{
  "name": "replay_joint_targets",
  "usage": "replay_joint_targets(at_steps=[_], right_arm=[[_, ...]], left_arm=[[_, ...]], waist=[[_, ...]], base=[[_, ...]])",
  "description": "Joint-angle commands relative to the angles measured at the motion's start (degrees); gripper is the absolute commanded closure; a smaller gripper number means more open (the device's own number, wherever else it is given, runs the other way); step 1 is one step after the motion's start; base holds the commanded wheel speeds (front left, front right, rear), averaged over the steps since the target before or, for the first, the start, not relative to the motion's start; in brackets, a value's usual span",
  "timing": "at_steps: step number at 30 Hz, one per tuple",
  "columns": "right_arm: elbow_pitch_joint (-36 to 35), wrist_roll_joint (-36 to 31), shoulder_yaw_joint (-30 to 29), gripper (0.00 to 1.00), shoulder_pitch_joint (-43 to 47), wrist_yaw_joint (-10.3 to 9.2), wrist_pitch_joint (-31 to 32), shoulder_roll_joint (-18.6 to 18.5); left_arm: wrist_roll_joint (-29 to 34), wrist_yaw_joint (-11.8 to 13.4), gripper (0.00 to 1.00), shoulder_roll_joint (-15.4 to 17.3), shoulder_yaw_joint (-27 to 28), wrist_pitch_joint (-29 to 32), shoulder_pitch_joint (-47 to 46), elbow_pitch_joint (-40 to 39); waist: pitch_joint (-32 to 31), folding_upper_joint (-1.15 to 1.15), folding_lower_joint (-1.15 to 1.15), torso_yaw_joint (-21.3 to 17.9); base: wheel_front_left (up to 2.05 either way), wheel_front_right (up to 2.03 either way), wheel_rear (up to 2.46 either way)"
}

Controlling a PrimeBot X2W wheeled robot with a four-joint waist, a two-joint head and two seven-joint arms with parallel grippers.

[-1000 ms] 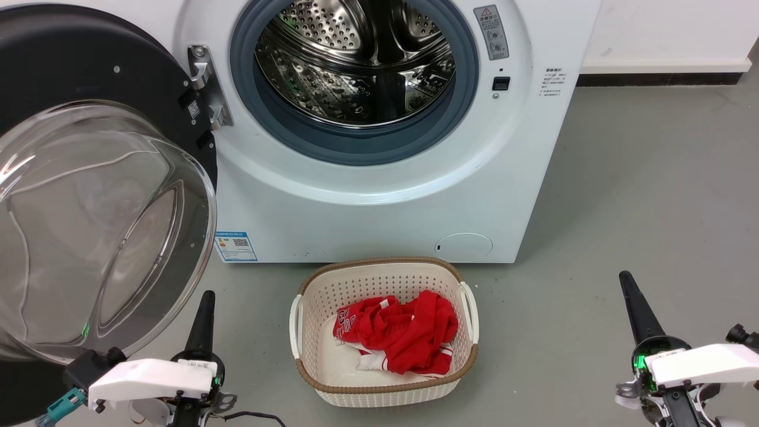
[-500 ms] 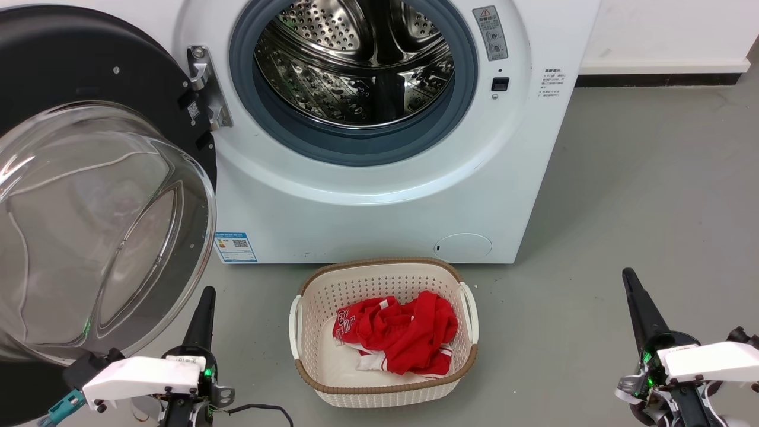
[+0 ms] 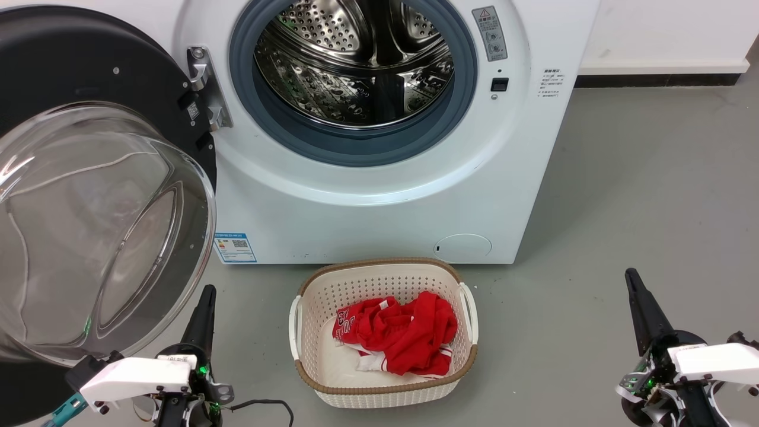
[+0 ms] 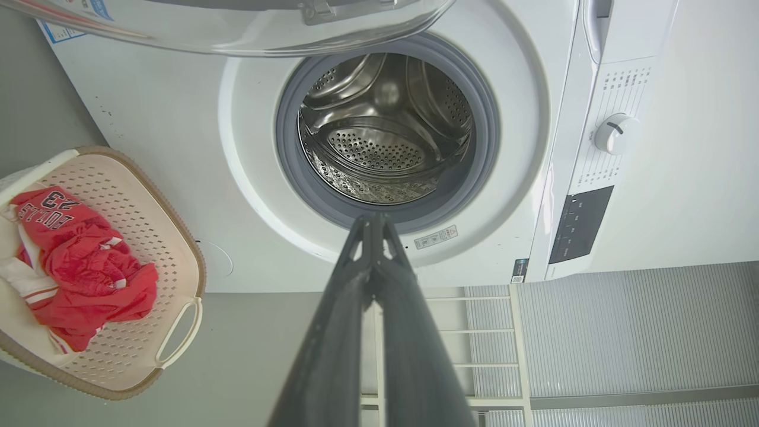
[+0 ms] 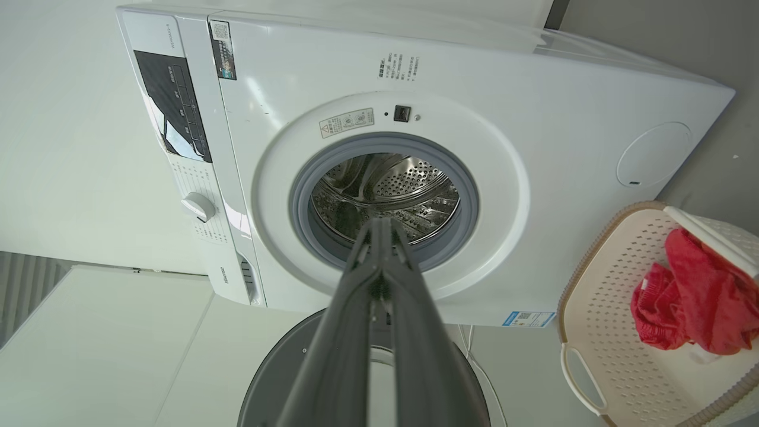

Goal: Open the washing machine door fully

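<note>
Head view: the washing machine door (image 3: 89, 71) stands swung out to the left of the washing machine (image 3: 367, 207). It hangs on the hinge (image 3: 204, 83) at the left of the opening, and its glass bowl (image 3: 101, 225) bulges toward the near right. The drum (image 3: 356, 65) is fully exposed. The left gripper (image 3: 206, 293) sits near and low, fingers pressed together and holding nothing, tips pointing to the far side. The bowl's lower right edge lies just beside it to the left, apart from it as far as we can tell. The right gripper (image 3: 632, 279) is likewise pressed together and empty, well apart from the door, across the laundry basket (image 3: 379, 264) with its red garment (image 3: 403, 332). The door's face runs roughly near-to-far from the hinge, so we judge any remaining swing goes leftward and toward the far side. The left arm is clearly nearer; a push on the door's inner side would serve. We judge the task near complete or complete.
</note>
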Motion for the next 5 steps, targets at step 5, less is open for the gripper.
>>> replay_joint_targets(at_steps=[5], right_arm=[[0.4,2.6,-0.28,1.0,-1.27,-0.02,0.49,0.0]], left_arm=[[-2.59,-0.43,1.0,-0.08,0.35,0.7,-1.15,0.32]], waist=[[-0.03,0.0,0.0,-0.02]], base=[[0.0,0.0,0.0]])
